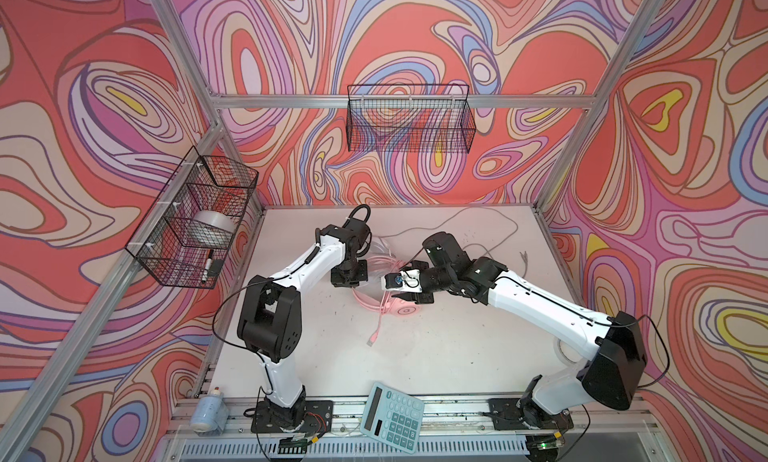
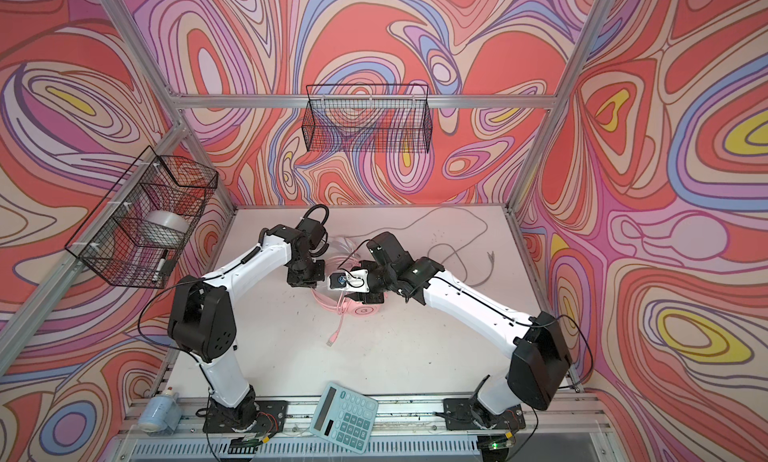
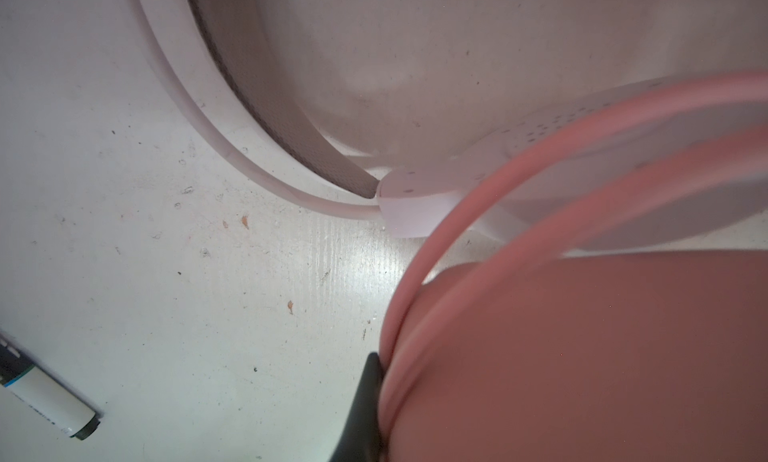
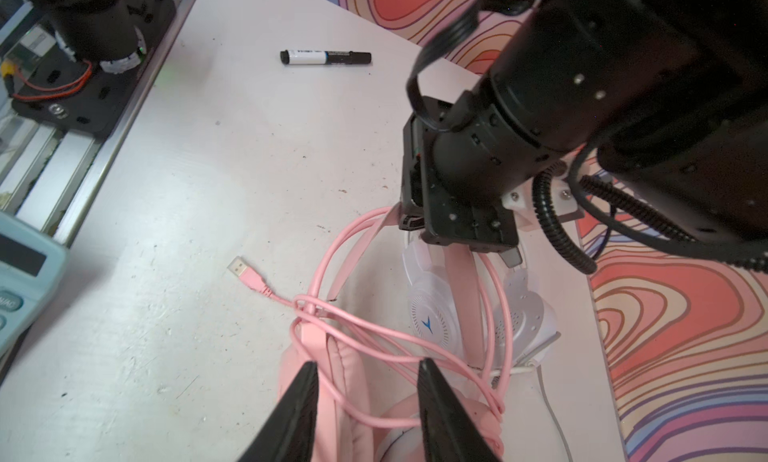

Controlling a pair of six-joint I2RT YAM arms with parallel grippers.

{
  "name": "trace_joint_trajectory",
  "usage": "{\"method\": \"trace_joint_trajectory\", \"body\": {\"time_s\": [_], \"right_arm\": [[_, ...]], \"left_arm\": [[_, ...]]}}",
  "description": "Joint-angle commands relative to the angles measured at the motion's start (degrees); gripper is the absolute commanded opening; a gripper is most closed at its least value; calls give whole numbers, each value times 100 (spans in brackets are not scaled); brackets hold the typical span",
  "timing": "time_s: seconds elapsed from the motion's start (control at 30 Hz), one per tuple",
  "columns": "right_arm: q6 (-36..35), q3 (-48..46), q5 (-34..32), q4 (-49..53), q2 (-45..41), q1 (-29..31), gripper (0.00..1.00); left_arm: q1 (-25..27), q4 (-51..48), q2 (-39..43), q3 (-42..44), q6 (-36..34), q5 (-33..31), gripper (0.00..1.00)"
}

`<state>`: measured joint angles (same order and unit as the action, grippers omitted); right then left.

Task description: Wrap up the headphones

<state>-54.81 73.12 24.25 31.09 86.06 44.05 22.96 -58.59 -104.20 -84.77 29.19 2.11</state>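
Jaws of the left gripper (image 4: 459, 243) clench the pink headset's (image 4: 330, 370) headband, seemingly steadying it, while the right gripper (image 4: 366, 364) hangs parted above its earcup, likely targeting the loose cable (image 4: 305, 308).

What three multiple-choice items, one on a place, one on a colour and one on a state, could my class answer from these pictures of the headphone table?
1. The calculator lies:
A. in a wall basket
B. at the near edge of the table
C. at the table's far edge

2. The cable ending in the USB plug is:
A. pink
B. black
C. green

3. The jaws of the right gripper stand:
A. shut tight with nothing between them
B. apart, astride the pink headphones
C. out of every view

Answers:
1 B: both top views show it at the front, between the arms.
2 A: the right wrist view shows the plug's boot and cable both pink.
3 B: the right wrist view shows a clear gap, with the pink band inside it.
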Motion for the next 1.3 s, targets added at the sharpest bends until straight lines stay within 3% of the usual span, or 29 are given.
{"method": "trace_joint_trajectory", "body": {"time_s": [0.0,0.37,0.73,1.27], "right_arm": [[-683,-147,157,552,121,174,42],[-1255,-48,-42,742,875,755,41],[-1293,-125,-92,395,1422,1135,41],[-1538,520,-725,374,2595,1271,41]], "left_arm": [[32,56,-139,49,145,157,0],[28,152,-269,119,210,107,0],[31,195,-364,94,161,71,0],[26,225,-395,92,70,72,0]]}}
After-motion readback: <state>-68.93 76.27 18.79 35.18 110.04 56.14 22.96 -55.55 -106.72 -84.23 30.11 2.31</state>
